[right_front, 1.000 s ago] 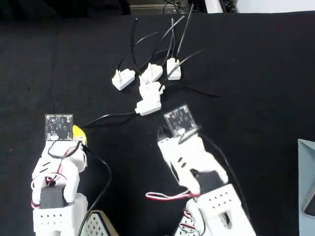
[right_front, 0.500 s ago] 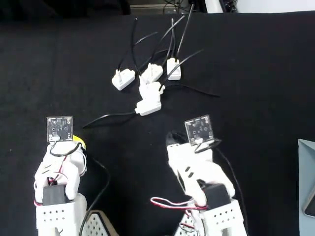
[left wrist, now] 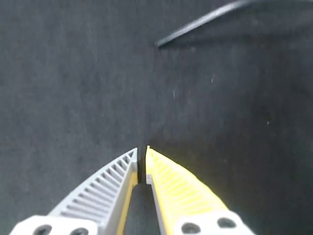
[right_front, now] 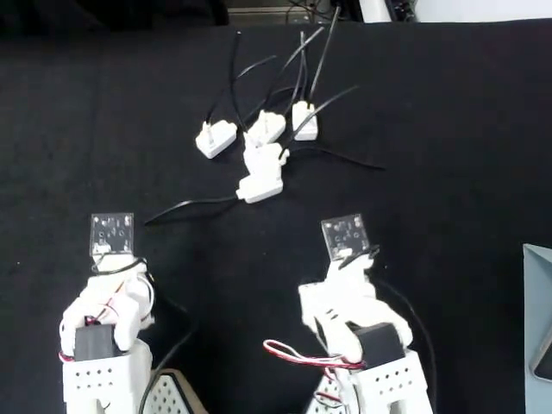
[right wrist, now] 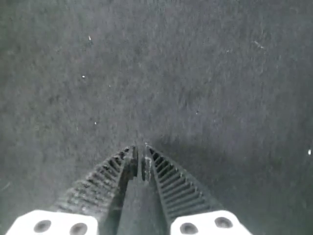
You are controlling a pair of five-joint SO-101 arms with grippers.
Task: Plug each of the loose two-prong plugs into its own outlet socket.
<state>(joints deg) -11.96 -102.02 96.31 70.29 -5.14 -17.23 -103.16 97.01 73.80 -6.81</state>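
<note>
Plugs (right_front: 263,158) first: five white pieces are sitting bunched together on the far middle of the black table (right_front: 448,129), some of them touching, and I cannot tell plug from socket among them. Their black cables (right_front: 235,69) are fanning out toward the far edge, crossing one another above the bunch. A stray cable (right_front: 185,207) is trailing from the nearest white piece (right_front: 259,187) toward the left arm, and its end is lying on the cloth just ahead of the left gripper (left wrist: 142,154). That gripper is pressing its grey and yellow fingers tip to tip, gripping nothing, well apart from the bunch. The right gripper (right wrist: 139,149) is doing the same over bare cloth on the near side, tips together with nothing between them. At the right edge a grey-blue box (right_front: 536,285) is poking in, with something dark inside that I cannot make out.
</note>
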